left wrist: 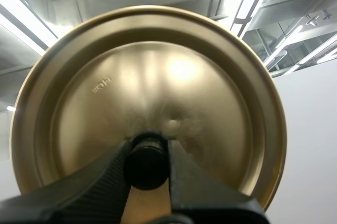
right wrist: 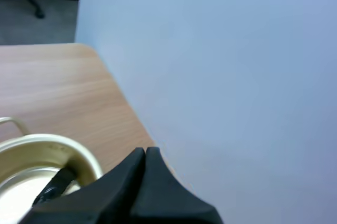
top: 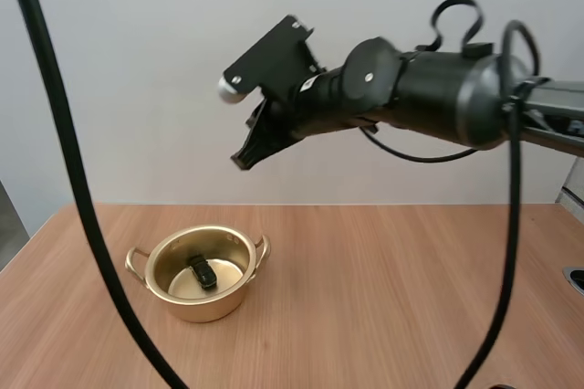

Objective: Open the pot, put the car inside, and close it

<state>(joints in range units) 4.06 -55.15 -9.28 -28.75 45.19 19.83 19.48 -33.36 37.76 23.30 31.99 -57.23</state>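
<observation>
A gold pot [top: 200, 272] stands open on the wooden table, left of centre, with a small black car [top: 203, 271] lying inside it. My right gripper [top: 245, 159] hangs high above the pot, its fingers together as one dark wedge, holding nothing. In the right wrist view that gripper [right wrist: 145, 152] is shut, with the pot's rim [right wrist: 63, 144] and the car [right wrist: 55, 184] below it. In the left wrist view my left gripper [left wrist: 148, 155] is shut on the black knob [left wrist: 147, 165] of the gold lid [left wrist: 152, 82], held up with its top side facing the camera.
The wooden table [top: 392, 298] stretches wide to the right of the pot and in front of it. A pale wall [top: 137, 88] stands behind the table's far edge. A small dark fitting [top: 576, 278] sits at the table's right edge.
</observation>
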